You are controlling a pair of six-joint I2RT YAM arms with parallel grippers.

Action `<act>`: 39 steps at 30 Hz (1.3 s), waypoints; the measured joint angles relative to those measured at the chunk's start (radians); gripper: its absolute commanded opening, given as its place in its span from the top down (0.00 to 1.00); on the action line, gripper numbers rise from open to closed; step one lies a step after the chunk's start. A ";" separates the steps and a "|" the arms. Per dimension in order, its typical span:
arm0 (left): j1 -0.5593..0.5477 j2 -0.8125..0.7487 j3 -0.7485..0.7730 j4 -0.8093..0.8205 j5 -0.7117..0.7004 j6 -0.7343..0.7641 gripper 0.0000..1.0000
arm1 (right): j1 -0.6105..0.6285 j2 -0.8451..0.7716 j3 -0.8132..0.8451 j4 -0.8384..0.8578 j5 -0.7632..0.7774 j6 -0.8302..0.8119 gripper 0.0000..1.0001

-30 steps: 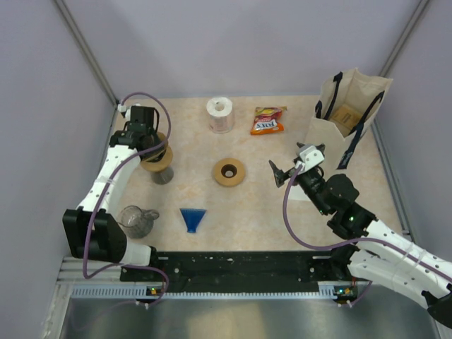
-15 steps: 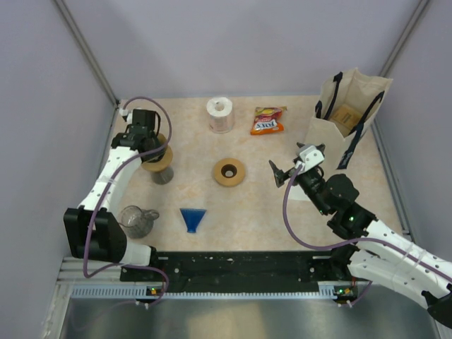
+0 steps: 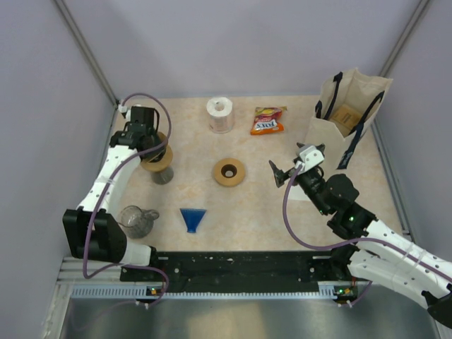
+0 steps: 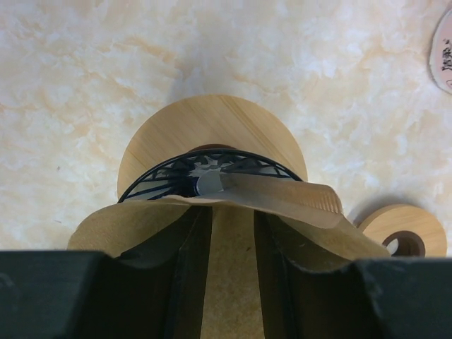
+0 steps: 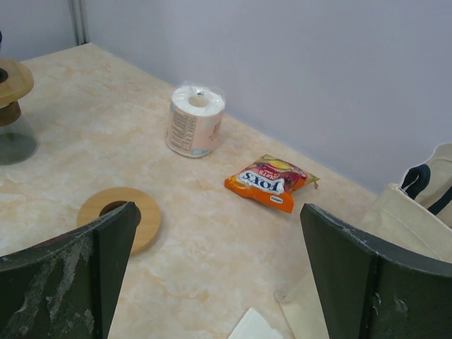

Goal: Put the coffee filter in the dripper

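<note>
At the far left of the table: the dripper, a black wire cone set in a wooden collar, stands on a glass carafe close to the left wall.
Coffee filter: brown paper, spread partly open, with its leading edge lying across the near rim of the dripper; I cannot tell whether it touches the wire.
Left pincer: fingers parted and opening at the coffee filter, directly above the dripper.
Right pincer: fingers wide apart, holding nothing, hovering right of centre and well apart from the dripper.
Step in hand: seating the filter in the cone, as I judge it; the paper is over the mouth but not down inside.
Doing it well: centre the paper over the middle of the cone, lower it straight, and let go only once it sits below the rim. A partly open filter may perch across the rim or tip out, so a gentle downward press would likely help.
Risk: the stack on the carafe looks top-heavy, and a sideways shove could shift or topple it.
Edges: the left wall is near, leaving little room on that side.
Open room: bare table lies right of the carafe as far as the wooden ring. The toilet roll stands farther off and the glass mug nearer. Up and to the right looks the safest way out.
</note>
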 measured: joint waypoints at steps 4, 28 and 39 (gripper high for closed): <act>0.000 0.000 0.014 0.000 0.008 0.003 0.64 | 0.000 0.000 0.000 0.000 0.000 0.000 0.01; 0.000 -0.042 0.026 -0.002 0.019 0.007 0.77 | 0.000 0.000 0.000 -0.003 0.000 0.000 0.01; 0.000 -0.108 0.026 -0.005 0.035 0.006 0.77 | 0.000 0.000 0.000 -0.003 -0.001 0.000 0.01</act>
